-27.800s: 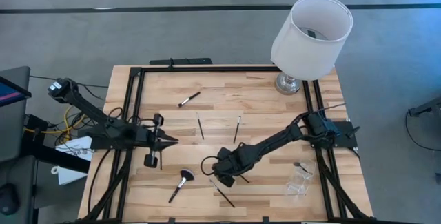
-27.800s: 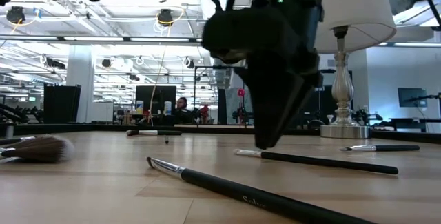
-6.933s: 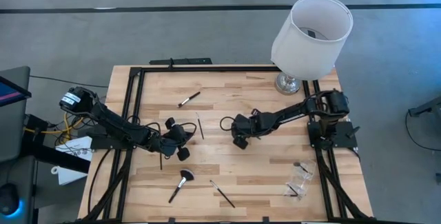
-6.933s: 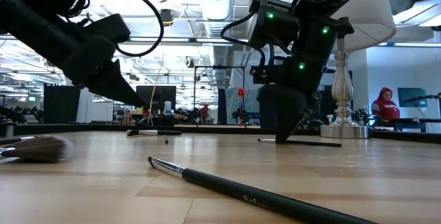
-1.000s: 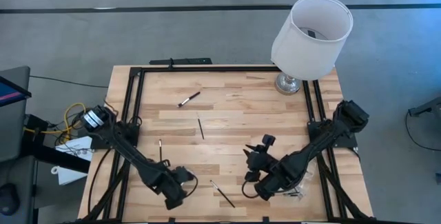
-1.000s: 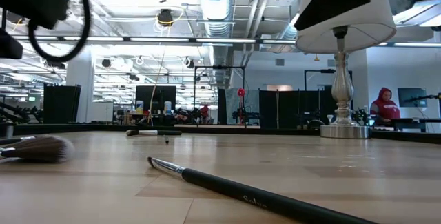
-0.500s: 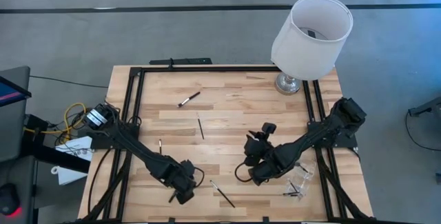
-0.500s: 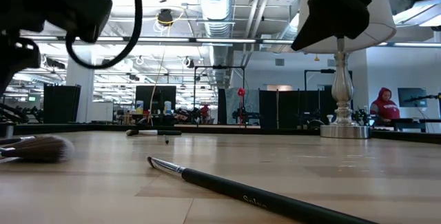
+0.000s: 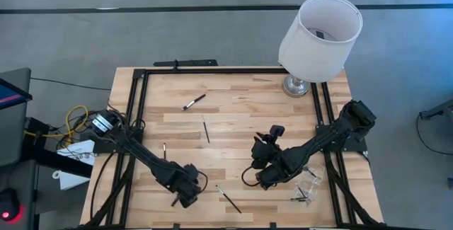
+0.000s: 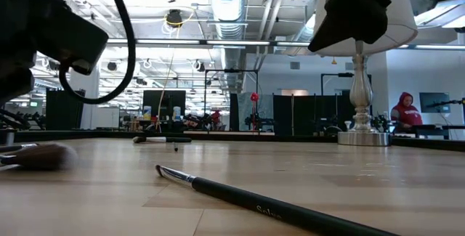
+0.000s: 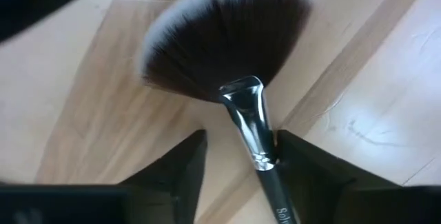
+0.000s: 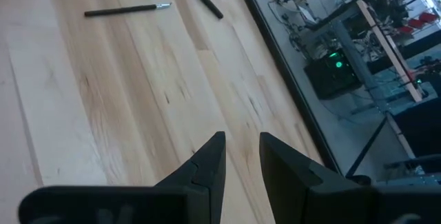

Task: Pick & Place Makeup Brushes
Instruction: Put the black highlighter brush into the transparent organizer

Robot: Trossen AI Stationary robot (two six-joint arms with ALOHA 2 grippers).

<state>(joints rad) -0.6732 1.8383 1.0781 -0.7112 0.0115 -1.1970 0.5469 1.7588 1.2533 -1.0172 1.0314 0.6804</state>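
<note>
The fan-headed makeup brush (image 11: 227,45) lies flat on the wooden table near its front left. My left gripper (image 11: 241,138) is low over it (image 9: 185,191), open, with one finger on each side of the brush's silver ferrule (image 11: 249,117). In the low view the brush's head (image 10: 33,156) shows at the left. My right gripper (image 12: 241,141) hovers over the table's middle right (image 9: 260,152), fingers a little apart with nothing between them. Loose brushes lie far left (image 9: 195,102), mid-table (image 9: 206,129), left (image 9: 165,148) and front centre (image 9: 228,199). My left gripper comes from above with its fingers astride the fan brush's ferrule, just behind the bristles. One finger (image 11: 293,162) lies close against the ferrule's side; I cannot tell whether it touches. The other finger stands apart. The brush rests on the table.
A white-shaded lamp (image 9: 320,30) stands on its silver base (image 9: 297,85) at the far right corner. A clear container (image 9: 308,180) with dark brushes beside it (image 9: 303,196) sits at the front right. Black frame rails (image 9: 138,117) run along the table's sides.
My left gripper has shifted a little toward the table's front, over the fan brush. My right gripper has moved up and toward the table's far edge and right side.
</note>
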